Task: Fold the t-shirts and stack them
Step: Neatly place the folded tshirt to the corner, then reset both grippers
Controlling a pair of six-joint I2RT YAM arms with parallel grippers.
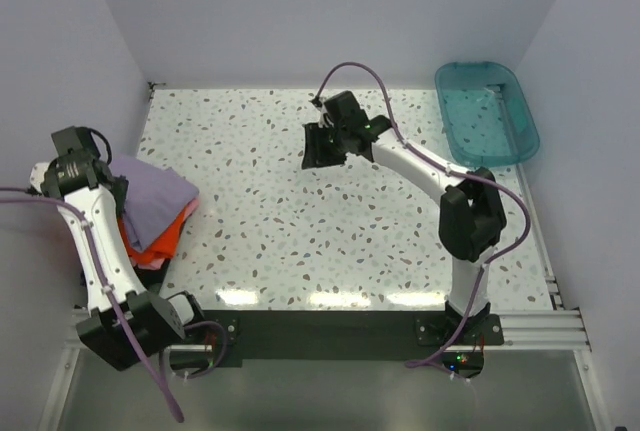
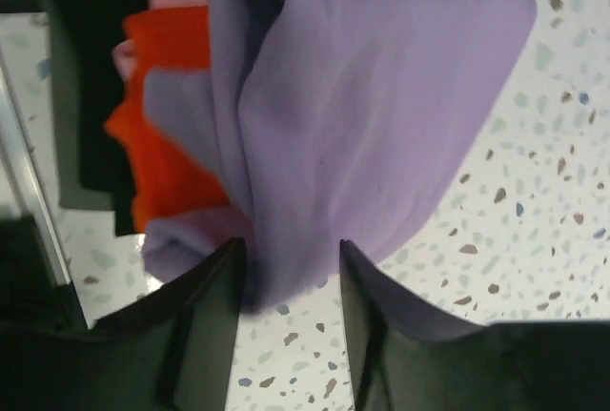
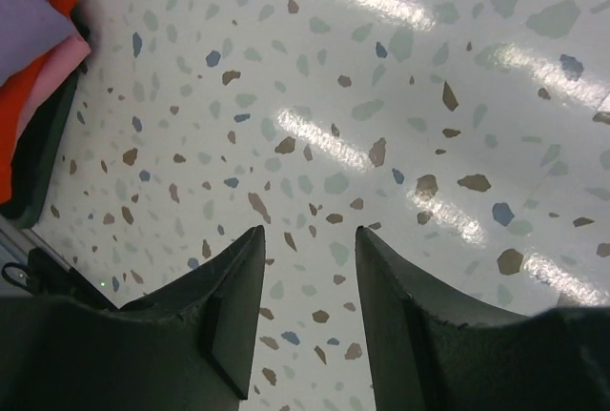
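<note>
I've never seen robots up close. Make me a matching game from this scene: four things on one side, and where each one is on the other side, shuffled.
Things:
1. purple shirt
2. orange shirt
3. teal tub
4. right fingers

Places:
A. far right corner of the table
B. above the table, holding nothing
C. lying on top, at the table's left edge
D. peeking out beneath the purple shirt

Pairs: 1-C, 2-D, 3-A, 4-B
</note>
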